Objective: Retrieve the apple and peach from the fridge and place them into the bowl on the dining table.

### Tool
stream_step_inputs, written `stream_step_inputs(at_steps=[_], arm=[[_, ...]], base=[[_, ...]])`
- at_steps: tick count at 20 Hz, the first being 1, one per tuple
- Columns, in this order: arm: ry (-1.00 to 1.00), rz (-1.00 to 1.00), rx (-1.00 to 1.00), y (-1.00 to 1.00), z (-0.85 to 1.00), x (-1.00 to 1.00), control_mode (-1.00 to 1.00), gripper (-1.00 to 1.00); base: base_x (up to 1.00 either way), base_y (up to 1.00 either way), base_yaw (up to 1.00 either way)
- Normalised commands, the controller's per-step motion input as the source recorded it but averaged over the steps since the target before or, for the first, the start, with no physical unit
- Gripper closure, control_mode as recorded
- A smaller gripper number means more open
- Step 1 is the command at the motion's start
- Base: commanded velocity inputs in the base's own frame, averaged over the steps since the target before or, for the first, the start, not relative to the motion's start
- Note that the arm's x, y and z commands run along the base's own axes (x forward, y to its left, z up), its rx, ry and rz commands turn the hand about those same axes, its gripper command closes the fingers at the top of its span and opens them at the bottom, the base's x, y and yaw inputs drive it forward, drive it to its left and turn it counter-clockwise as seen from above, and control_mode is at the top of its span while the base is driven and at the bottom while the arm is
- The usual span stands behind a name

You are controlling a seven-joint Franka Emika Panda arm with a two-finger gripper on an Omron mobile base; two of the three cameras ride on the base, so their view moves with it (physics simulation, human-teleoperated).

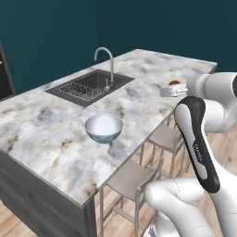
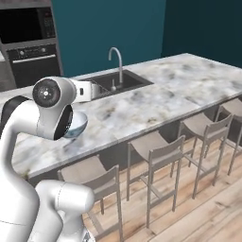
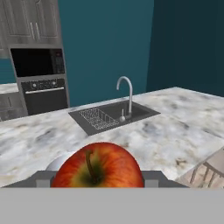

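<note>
Teal-walled kitchen, marble worktop (image 1: 55, 139) carrying a pale bowl (image 1: 103, 128). The claw (image 3: 98, 177) grips the apple (image 3: 98, 166) across its middle; it looks firm, smooth, slippery and light.

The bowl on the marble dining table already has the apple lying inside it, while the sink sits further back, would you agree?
Not quite. The bowl on the dining table is empty in the left base view. The apple is held between the jaws of the gripper, as the hand view shows. The sink does sit further back.
</note>
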Motion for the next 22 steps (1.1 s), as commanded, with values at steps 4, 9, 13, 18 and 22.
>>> stream_step_inputs(at_steps=[4,9,13,18,22], arm=[[0.00,0.00,0.00,0.00,0.00,0.00,1.00,1.00],[0.00,0.00,0.00,0.00,0.00,0.00,1.00,1.00],[0.00,0.00,0.00,0.00,0.00,0.00,1.00,1.00],[0.00,0.00,0.00,0.00,0.00,0.00,1.00,1.00],[0.19,0.18,0.00,0.18,-0.33,0.63,-1.00,1.00]], base=[[0.58,0.04,0.31],[0.62,0.08,0.31],[0.66,0.13,0.30],[0.73,0.18,0.27],[0.20,0.05,0.06]])
